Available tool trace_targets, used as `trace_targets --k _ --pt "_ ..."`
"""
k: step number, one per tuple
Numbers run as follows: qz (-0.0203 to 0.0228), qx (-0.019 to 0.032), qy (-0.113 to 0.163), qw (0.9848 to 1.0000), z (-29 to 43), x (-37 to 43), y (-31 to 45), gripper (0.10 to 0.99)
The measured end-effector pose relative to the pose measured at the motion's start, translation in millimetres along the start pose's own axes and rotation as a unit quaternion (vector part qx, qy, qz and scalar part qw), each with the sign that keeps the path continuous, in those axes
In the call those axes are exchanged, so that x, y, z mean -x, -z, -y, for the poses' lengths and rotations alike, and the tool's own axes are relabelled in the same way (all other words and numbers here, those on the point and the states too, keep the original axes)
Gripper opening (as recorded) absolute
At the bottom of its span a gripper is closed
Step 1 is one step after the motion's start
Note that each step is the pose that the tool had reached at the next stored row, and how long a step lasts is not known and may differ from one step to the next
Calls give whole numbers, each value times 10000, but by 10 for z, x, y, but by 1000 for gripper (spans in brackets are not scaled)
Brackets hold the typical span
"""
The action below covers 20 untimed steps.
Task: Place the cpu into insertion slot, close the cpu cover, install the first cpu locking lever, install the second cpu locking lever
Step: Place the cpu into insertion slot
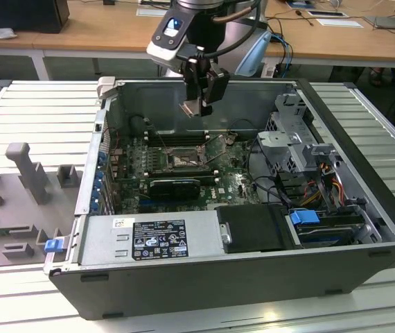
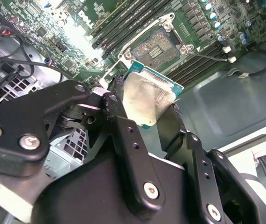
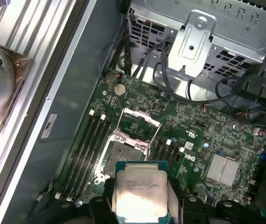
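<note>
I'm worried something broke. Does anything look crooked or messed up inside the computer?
Nothing stands out. The gripper holds the cpu by its edges, above the empty insertion slot, and the green circuit board looks undamaged.

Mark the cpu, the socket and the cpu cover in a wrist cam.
small square silver-grey cpu (image 3: 140, 196), first wrist view: middle of its metal face.
dark square insertion slot (image 3: 122, 156), first wrist view: its contact field.
thin silvery cpu cover frame (image 3: 144, 119), first wrist view: frame rail.

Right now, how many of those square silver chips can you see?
1: the cpu, clamped in the gripper above the open insertion slot. Others could lie hidden in the case.
</note>
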State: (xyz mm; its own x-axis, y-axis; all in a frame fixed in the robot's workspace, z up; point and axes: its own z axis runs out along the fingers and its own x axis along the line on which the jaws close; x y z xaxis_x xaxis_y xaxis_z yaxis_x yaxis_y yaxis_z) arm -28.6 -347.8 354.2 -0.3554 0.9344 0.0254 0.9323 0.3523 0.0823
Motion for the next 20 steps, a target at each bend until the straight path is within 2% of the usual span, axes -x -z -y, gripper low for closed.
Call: trace_targets --k 5,20 --pt "9 2 -120 9999 1 0 -18 525" --pt "11 3 -137 9999 8 2 -95 525"
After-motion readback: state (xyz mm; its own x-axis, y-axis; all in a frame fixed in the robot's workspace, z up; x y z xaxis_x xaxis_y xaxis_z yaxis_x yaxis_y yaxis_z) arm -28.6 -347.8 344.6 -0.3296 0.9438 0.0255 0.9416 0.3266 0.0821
